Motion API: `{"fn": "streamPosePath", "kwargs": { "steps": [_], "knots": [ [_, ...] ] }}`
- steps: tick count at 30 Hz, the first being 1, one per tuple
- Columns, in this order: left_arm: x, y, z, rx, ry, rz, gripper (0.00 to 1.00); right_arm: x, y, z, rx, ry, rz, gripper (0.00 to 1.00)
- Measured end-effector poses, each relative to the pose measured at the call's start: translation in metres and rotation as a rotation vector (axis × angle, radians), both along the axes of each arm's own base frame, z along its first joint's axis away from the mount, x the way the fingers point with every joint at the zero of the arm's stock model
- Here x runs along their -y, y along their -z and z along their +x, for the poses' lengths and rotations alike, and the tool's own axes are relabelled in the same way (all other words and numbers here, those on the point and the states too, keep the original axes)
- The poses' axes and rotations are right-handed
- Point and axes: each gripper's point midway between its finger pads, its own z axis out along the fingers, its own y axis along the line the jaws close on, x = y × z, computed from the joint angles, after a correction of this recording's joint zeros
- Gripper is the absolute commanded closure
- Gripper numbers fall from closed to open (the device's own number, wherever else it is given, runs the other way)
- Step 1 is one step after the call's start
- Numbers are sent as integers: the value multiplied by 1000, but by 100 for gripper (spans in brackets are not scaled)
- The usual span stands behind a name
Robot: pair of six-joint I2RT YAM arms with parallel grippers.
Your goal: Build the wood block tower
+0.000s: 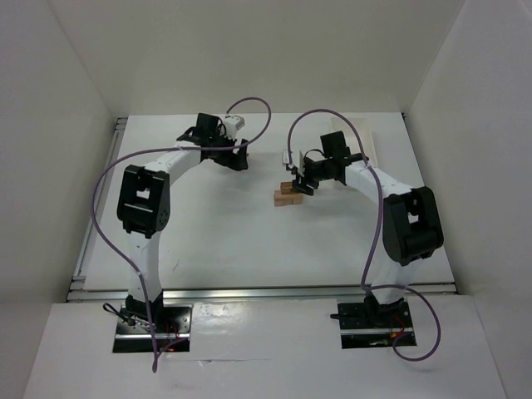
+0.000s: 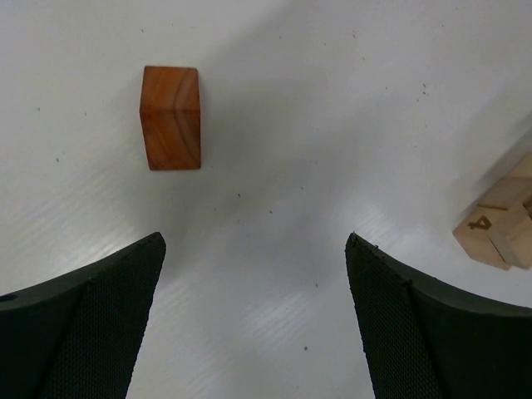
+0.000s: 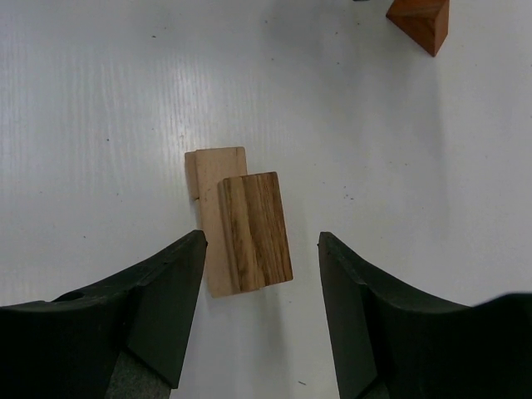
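Fingers first, from the top view: left gripper [image 1: 239, 158] up left of centre with nothing seen between its tips, right gripper [image 1: 299, 184] hanging directly over the wood block tower [image 1: 288, 197] at mid-frame on the white table [image 1: 208, 233]; too small here to judge either opening. Next, the left wrist view: fingers [image 2: 91, 332] spread wide at the lower corners, left gripper [image 2: 253, 241] empty above bare table, a loose reddish-brown block [image 2: 170, 118] lying upper left, well apart from both pads, and a corner of the tower [image 2: 499, 233] at the right edge. Last, the right wrist view: fingers [image 3: 141, 316] parted either side of the tower, right gripper [image 3: 262, 241] straddling it with a gap on each side of the top piece, so pinching nothing. Visible there: a light-tan block [image 3: 212, 179] flat on the table, with a darker streaked block [image 3: 253, 229] resting on it, shifted right. At the upper right, a loose reddish wedge [image 3: 420, 21]; cannot tell whether the same piece as in the left view. Judged early in the build: a low stack begun, at least one loose piece not yet fetched and set on top.
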Motion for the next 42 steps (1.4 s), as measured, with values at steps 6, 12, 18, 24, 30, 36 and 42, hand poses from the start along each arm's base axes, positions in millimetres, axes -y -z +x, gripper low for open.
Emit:
{"fn": "streamPosePath", "kwargs": {
  "steps": [6,12,18,24,30,36,42],
  "knots": [
    [-6,-28,-30,20,-34,-37,4,-3,5,7,-5,-24,-14,42],
    [-13,-63,-61,81,-73,-85,3,-3,18,8,-36,-32,-26,41],
    [-15,-68,-58,102,-89,-85,3,-4,23,11,-52,-37,-33,40],
    [-16,-67,-58,95,-106,-86,3,-4,22,11,-49,-42,-34,40],
    [-19,-64,-58,89,-120,-71,5,-5,27,9,-67,-71,-42,40],
    [-20,-62,-60,78,-123,-65,7,-5,39,4,-101,-87,-53,43],
    [-21,-60,-62,67,-123,-61,7,-6,44,2,-113,-98,-53,51]
  ]
}}
